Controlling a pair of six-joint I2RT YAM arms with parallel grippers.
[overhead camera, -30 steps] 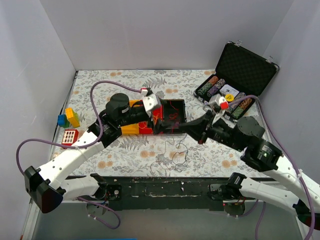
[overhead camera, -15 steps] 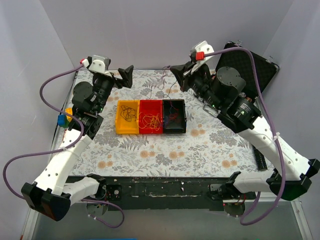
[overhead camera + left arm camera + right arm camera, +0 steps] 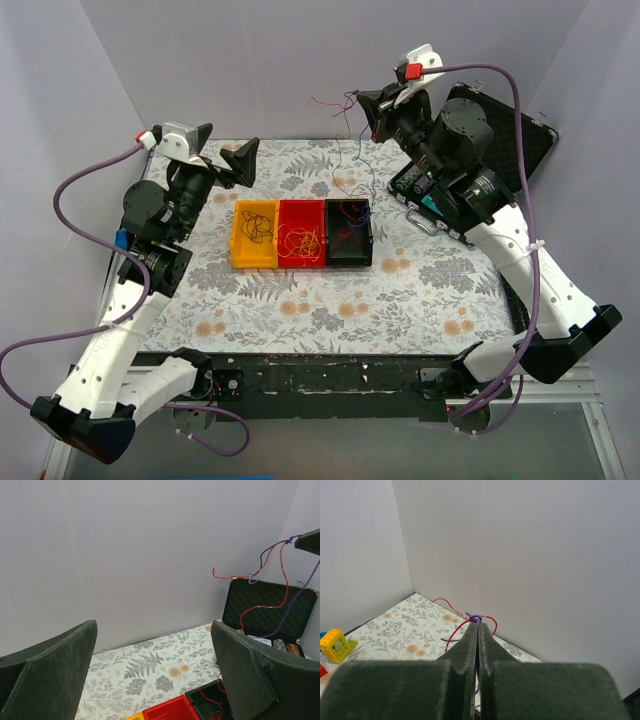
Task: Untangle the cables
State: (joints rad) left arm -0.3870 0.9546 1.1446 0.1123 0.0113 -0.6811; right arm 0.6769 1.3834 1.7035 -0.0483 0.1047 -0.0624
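High over the back of the table, my right gripper (image 3: 366, 106) is shut on a knotted pair of red and purple cables (image 3: 476, 617). Their strands (image 3: 352, 168) hang down toward the black bin (image 3: 364, 249), where more red cable lies. Beside it, the red bin (image 3: 302, 262) holds orange-yellow cables and the yellow bin (image 3: 254, 262) holds dark ones. My left gripper (image 3: 222, 150) hovers wide open above the table's back left, holding nothing. From the left wrist, the held cables (image 3: 270, 565) dangle off to the right, beyond my open left gripper (image 3: 152, 630).
An open black case (image 3: 495, 125) with poker chips lies at the back right. A blue toy block (image 3: 122, 240) peeks out behind the left arm, and a yellow block (image 3: 335, 644) sits by the left wall. Grey walls close in on three sides.
Both arms rose from the bins. My right gripper, still shut, drew the red and purple strands up and back. My left gripper stayed fully open and swung back left.
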